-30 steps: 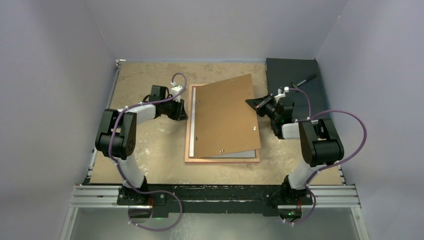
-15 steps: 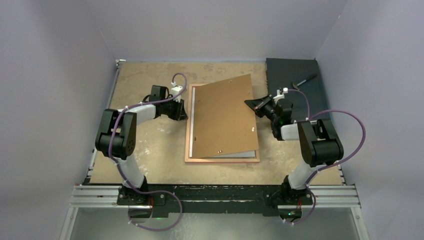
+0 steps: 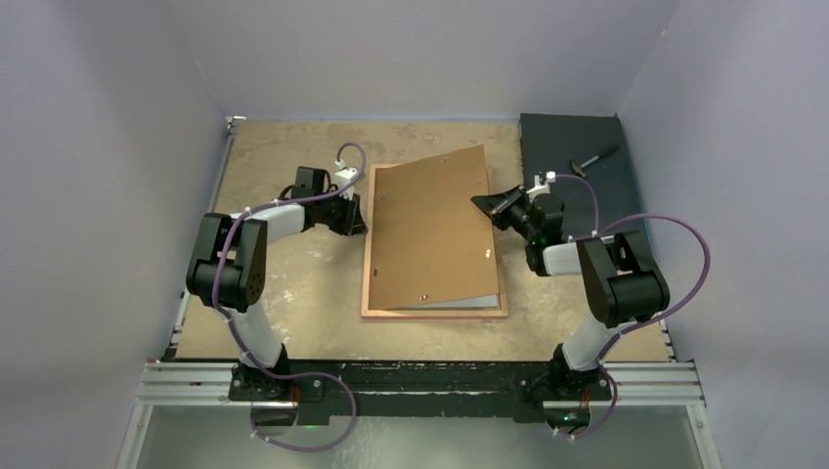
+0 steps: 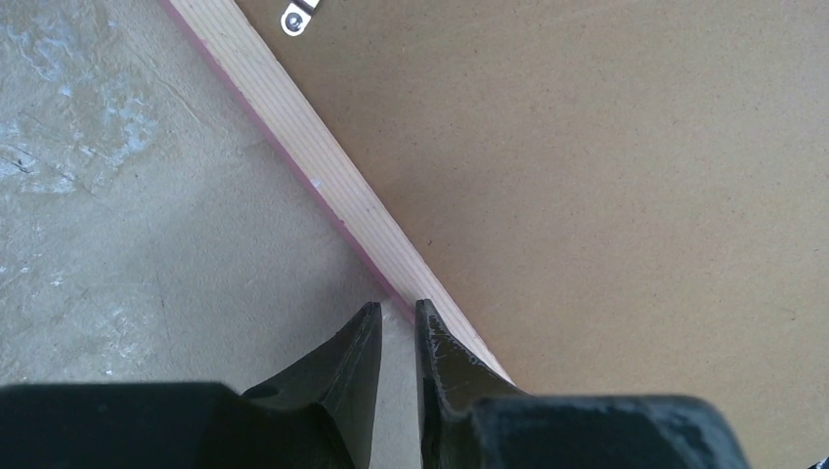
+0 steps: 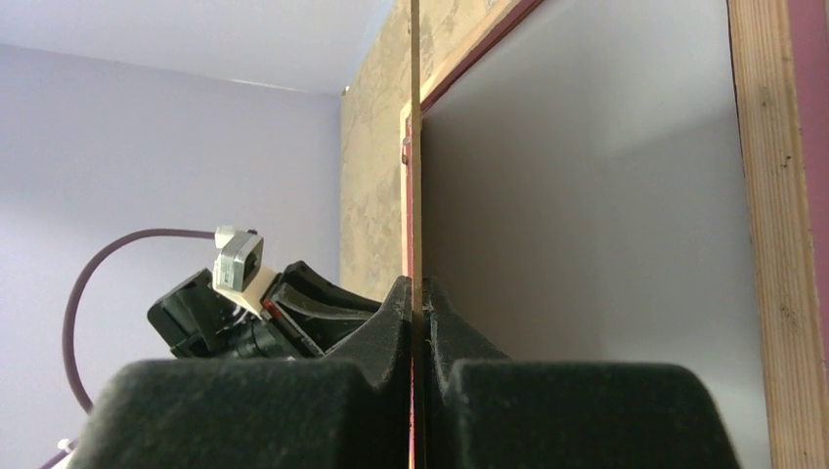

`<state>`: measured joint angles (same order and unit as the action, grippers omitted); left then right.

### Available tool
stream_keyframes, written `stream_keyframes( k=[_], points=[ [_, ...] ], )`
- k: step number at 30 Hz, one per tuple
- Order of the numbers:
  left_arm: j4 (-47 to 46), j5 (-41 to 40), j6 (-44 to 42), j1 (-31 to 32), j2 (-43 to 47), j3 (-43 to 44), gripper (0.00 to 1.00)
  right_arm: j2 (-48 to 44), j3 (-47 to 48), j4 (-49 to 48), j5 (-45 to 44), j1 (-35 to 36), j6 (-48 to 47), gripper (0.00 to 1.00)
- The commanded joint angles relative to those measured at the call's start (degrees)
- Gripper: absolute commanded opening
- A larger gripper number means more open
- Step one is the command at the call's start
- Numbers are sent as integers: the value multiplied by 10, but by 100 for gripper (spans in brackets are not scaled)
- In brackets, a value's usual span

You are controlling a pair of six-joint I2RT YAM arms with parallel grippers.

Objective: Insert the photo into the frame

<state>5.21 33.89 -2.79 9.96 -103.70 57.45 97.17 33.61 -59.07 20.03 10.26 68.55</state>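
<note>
Two claws are flanking the frame (image 3: 435, 313), which is lying back-up at the middle of the counter (image 3: 293, 283), its long axis running top to bottom in the overhead view. The right claw (image 3: 481, 201) is pinching the right edge of the brown board (image 3: 435, 230), fingers closed tight on it. The left claw (image 3: 356, 217) is showing only a narrow gap, tips at the frame's left rim, holding nothing. The board is tilted over the frame, its right side held up, leaving a grey strip bare at lower right. A dark mat (image 3: 572, 147) carrying a small tool (image 3: 594, 158) is sitting at upper right.

Arms (image 3: 239, 256) — black joints, white links; purple cables (image 3: 706, 264); tapered black fingers (image 4: 347, 362).
</note>
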Motion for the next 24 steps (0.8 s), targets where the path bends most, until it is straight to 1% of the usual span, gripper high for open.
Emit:
stream_keyframes(
  k=[1,3,6,11,13,17,19,20,21,22,23,24],
  points=[
    [12,-12,-23,12,-1,-14,16,-5,23,-4,-6,22,-34,0],
    [19,-11,-23,12,1,-9,16,-7,38,38,-8,27,-69,0],
    [38,-13,-29,12,8,6,16,-18,80,149,-21,35,-144,0],
    [59,-18,-40,11,21,21,16,-39,141,332,-77,48,-256,28],
    [65,-19,-44,10,24,25,16,-39,164,393,-90,52,-288,35],
    [72,-23,-47,7,29,30,15,-24,205,477,-115,58,-338,48],
    [73,-24,-47,4,33,31,15,-19,227,517,-143,71,-367,59],
    [74,-24,-48,3,35,32,15,-16,237,535,-158,77,-375,67],
    [75,-25,-48,2,36,31,15,-13,247,550,-173,83,-383,77],
    [75,-24,-47,1,38,31,15,-8,257,567,-189,88,-391,94],
    [75,-25,-48,0,39,32,14,-2,271,583,-198,93,-398,98],
    [77,-26,-48,-1,40,33,14,3,280,596,-210,98,-403,99]
  ],
)
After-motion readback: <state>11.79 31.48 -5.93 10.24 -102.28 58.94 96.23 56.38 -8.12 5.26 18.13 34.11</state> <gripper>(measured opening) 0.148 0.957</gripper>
